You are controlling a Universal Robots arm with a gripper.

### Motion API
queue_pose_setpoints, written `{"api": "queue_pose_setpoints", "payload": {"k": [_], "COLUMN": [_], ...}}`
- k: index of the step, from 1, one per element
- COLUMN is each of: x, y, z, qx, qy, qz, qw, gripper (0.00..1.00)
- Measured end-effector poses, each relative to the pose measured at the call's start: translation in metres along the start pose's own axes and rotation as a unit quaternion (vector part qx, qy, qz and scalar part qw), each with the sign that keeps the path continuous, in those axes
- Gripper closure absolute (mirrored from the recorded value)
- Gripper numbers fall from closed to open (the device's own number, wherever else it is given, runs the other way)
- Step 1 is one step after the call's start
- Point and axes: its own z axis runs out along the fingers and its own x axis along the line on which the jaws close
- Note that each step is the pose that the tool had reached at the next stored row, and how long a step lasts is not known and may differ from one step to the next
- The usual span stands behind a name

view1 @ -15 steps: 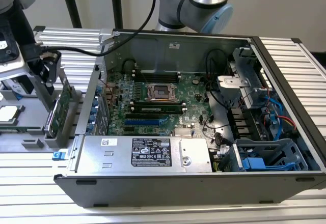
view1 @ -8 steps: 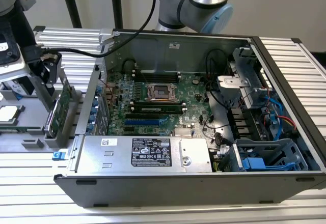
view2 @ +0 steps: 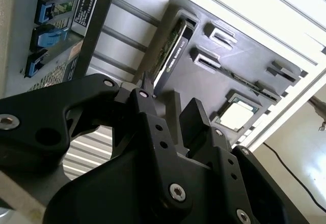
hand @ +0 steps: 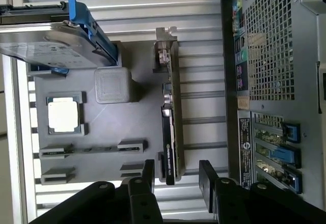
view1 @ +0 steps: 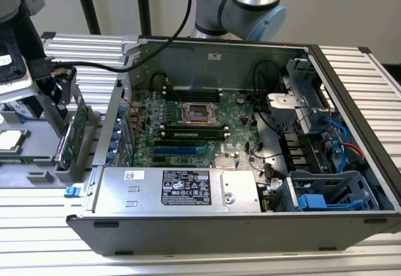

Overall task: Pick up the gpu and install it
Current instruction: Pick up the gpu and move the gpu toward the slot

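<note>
The gpu [view1: 79, 127] stands on edge in a slot of the grey holder tray [view1: 37, 157], at the exterior view's left, outside the computer case. It shows edge-on as a thin green board with a black cover [hand: 170, 117] and a silver bracket at its far end; it also appears in the second wrist view [view2: 170, 56]. My gripper [view1: 61, 92] hangs just above the gpu. It is open [hand: 177, 175], with one black finger [hand: 148, 173] on each side of the card's near end, apart from it. The fingers [view2: 195, 116] hold nothing.
The open computer case [view1: 351, 100] holds the green motherboard [view1: 188, 122] and a silver power supply [view1: 182, 188]. Its rear panel [hand: 275, 56] runs close beside the gpu. The tray [hand: 137, 127] also carries a processor chip [hand: 63, 114], thin sticks [hand: 91, 149] and a blue-framed drive [hand: 56, 35].
</note>
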Motion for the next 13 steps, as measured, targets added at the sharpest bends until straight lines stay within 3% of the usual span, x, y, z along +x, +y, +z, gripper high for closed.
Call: {"api": "queue_pose_setpoints", "payload": {"k": [13], "x": [0.0002], "y": [-0.0001], "z": [0.0042], "qx": [-0.0001], "qy": [-0.0001], "qz": [0.0], "qw": [1.0], "gripper": [0.0]}}
